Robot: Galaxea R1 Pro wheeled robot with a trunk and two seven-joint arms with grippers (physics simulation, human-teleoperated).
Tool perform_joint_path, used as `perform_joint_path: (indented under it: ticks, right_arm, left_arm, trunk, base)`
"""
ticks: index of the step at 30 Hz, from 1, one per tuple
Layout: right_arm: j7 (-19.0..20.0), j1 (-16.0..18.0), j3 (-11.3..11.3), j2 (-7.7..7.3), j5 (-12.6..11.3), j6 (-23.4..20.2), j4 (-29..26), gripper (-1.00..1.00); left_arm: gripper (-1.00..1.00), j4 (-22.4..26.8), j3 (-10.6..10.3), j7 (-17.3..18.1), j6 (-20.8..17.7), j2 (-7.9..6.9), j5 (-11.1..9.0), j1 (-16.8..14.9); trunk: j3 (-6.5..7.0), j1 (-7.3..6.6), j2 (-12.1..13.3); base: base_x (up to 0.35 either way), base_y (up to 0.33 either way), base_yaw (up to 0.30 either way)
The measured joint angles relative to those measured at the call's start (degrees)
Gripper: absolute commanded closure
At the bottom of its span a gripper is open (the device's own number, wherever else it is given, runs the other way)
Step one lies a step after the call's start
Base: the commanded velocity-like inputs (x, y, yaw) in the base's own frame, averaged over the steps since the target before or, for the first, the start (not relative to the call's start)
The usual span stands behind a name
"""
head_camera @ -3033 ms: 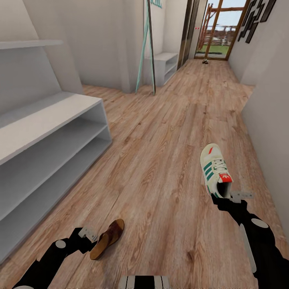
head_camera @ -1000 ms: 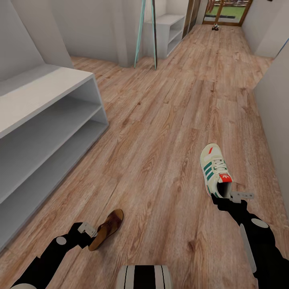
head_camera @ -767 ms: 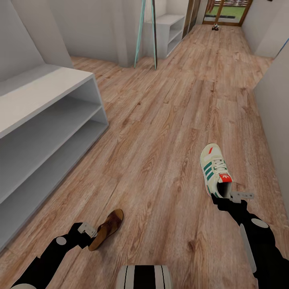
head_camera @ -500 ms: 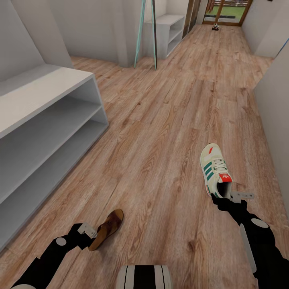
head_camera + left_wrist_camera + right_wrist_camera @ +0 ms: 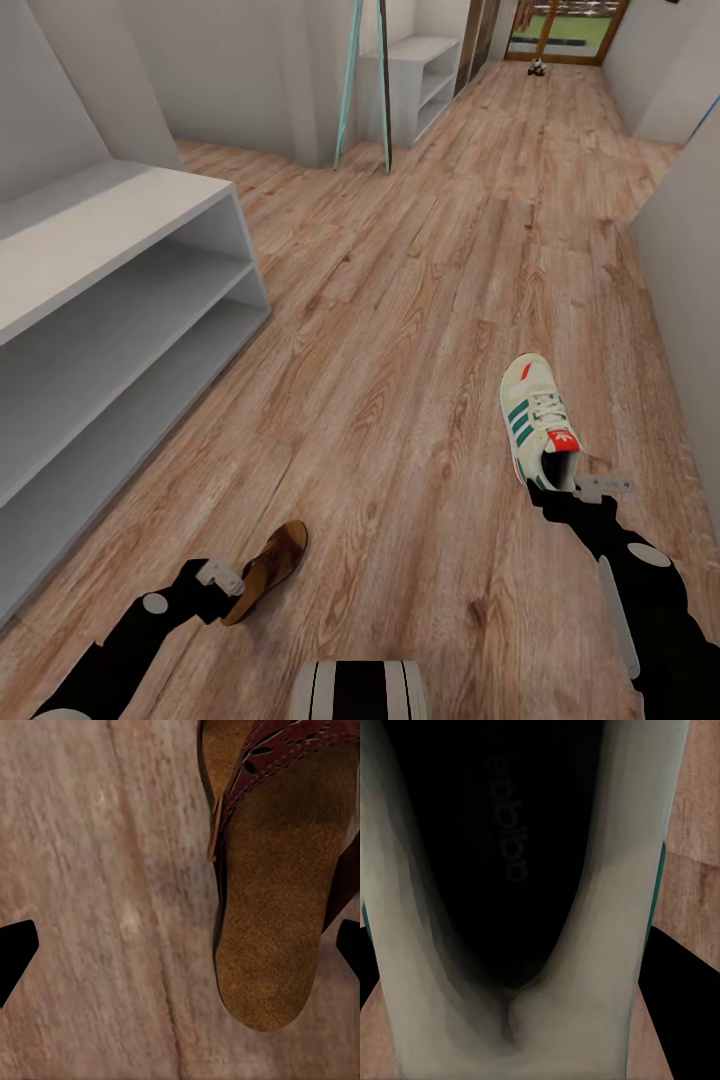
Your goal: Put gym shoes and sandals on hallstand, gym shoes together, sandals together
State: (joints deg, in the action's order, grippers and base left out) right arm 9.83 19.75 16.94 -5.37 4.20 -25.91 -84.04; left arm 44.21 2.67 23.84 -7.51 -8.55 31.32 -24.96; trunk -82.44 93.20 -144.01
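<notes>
- Right arm stretched forward and low at the right of the head view, right gripper [image 5: 570, 487] at the heel of a gym shoe [image 5: 539, 421], fingers clamped on its heel rim; shoe interior close up in the right wrist view [image 5: 510, 870].
- Toe of that shoe pointing away down the corridor floor [image 5: 400, 380]; whether the sole touches the planks cannot be told.
- Left arm bent low at bottom left, left gripper [image 5: 222, 582] open over the heel end of a brown sandal [image 5: 270, 570]; black fingertips [image 5: 15, 952] spread either side of the sole in the left wrist view, sandal not yet gripped.
- Hallstand [image 5: 110, 330] at left, both open shelves bare.
- Another white shelf unit [image 5: 420, 75] farther down the corridor.
</notes>
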Motion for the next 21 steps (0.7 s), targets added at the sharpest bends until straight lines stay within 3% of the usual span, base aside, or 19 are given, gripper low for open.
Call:
perform_joint_path:
  ticks: [4,9,21]
  right_arm:
    - [0.0,0.0,0.0,0.00,0.0,0.0,-0.1,1.00]
    - [0.0,0.0,0.0,0.00,0.0,0.0,-0.1,1.00]
    - [0.0,0.0,-0.1,0.00,0.0,0.0,-0.1,1.00]
  left_arm:
    - [-1.00,0.0,0.0,0.0,0.0,0.20,0.0,0.0]
    - [-1.00,0.0,-0.1,0.0,-0.1,0.54,0.1,0.0]
    - [-1.00,0.1,-2.4,-0.1,-0.2,0.79,1.4,-0.1]
  trunk:
    - [0.00,0.00,0.0]
    - [-1.10,0.13,-0.1]
    - [-2.17,0.18,-0.1]
  base:
    - [0.000,0.000,0.000]
    - [0.000,0.000,0.000]
    - [0.000,0.000,0.000]
